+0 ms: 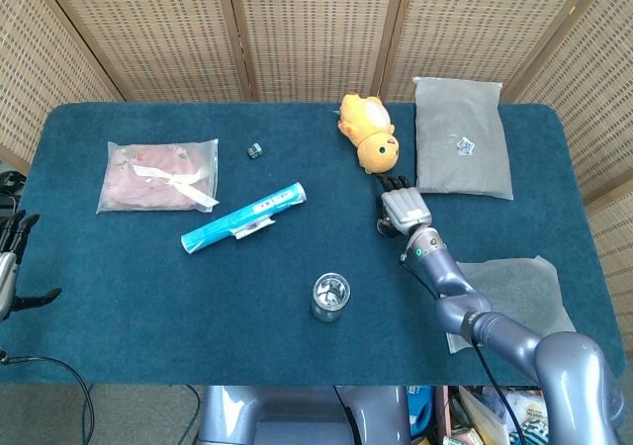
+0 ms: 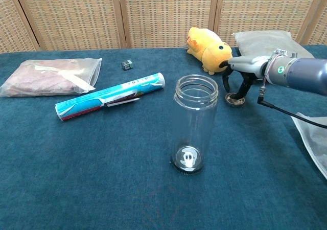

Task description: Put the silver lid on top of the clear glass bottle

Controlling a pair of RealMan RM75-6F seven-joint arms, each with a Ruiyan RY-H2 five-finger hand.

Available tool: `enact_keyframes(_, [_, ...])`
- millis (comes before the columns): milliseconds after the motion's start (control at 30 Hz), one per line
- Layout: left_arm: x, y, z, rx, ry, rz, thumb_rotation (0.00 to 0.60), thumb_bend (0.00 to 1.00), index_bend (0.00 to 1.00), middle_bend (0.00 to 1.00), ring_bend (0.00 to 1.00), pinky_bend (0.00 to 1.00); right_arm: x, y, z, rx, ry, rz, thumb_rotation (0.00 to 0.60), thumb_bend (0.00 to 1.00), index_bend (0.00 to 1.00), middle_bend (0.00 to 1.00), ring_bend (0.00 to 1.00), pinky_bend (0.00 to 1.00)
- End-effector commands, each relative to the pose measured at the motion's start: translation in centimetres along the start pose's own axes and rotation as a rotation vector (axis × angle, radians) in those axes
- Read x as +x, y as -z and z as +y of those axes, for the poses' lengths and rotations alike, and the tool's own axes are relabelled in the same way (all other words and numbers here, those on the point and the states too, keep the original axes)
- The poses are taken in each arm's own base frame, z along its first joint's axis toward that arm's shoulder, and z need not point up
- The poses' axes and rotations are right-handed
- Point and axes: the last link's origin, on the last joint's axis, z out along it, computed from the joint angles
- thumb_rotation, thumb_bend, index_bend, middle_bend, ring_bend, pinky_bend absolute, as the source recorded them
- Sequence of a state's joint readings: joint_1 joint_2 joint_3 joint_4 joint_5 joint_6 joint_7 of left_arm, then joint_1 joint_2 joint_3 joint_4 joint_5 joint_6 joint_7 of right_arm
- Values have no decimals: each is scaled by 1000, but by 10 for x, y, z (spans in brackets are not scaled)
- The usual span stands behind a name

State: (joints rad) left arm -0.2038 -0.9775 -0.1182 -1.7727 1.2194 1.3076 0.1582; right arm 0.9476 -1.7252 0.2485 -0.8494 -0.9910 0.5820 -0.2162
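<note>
The clear glass bottle [image 1: 330, 296] [image 2: 195, 122] stands upright and uncapped near the table's front middle. The silver lid [image 2: 235, 101] lies flat on the blue cloth to the bottle's right and further back; in the head view only its edge [image 1: 382, 228] shows beneath the hand. My right hand [image 1: 403, 209] [image 2: 240, 77] hovers directly over the lid, fingers curved down on either side of it, and the lid still rests on the table. My left hand [image 1: 12, 262] hangs off the table's left edge, fingers apart and empty.
A yellow plush toy [image 1: 369, 132] and a grey pouch [image 1: 462, 136] lie just behind the right hand. A blue tube [image 1: 243, 217], a pink bag [image 1: 156, 174] and a small dark object [image 1: 254, 149] lie to the left. A translucent sheet [image 1: 514, 292] covers the front right.
</note>
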Motion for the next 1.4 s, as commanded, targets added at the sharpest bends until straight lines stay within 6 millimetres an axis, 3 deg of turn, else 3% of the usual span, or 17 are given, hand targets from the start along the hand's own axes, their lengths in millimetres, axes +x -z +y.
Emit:
enact_keyframes(33, [0, -1, 0, 1, -1, -2, 600, 0, 0, 0, 0, 0, -2, 0, 2, -4, -2, -6, 600, 526, 547, 0, 0, 0])
enact_keyframes(600, [-1, -2, -1, 6, -4, -8, 600, 0, 0, 0, 0, 0, -7, -1, 11, -14, 49, -24, 600, 593, 600, 0, 0, 0])
enact_keyframes(833, [-1, -2, -1, 6, -5, -9, 600, 0, 0, 0, 0, 0, -8, -1, 12, -11, 47, -29, 600, 620, 679, 0, 0, 0])
enact_keyframes(1200, [1, 0, 0, -4, 5, -5, 600, 0, 0, 0, 0, 0, 19, 16, 7, 57, 5, 55, 600, 620, 713, 5, 0, 0])
enact_keyframes(1400, [2, 3, 2, -24, 15, -3, 600, 0, 0, 0, 0, 0, 51, 43, 8, 111, -13, 114, 600, 620, 713, 8, 0, 0])
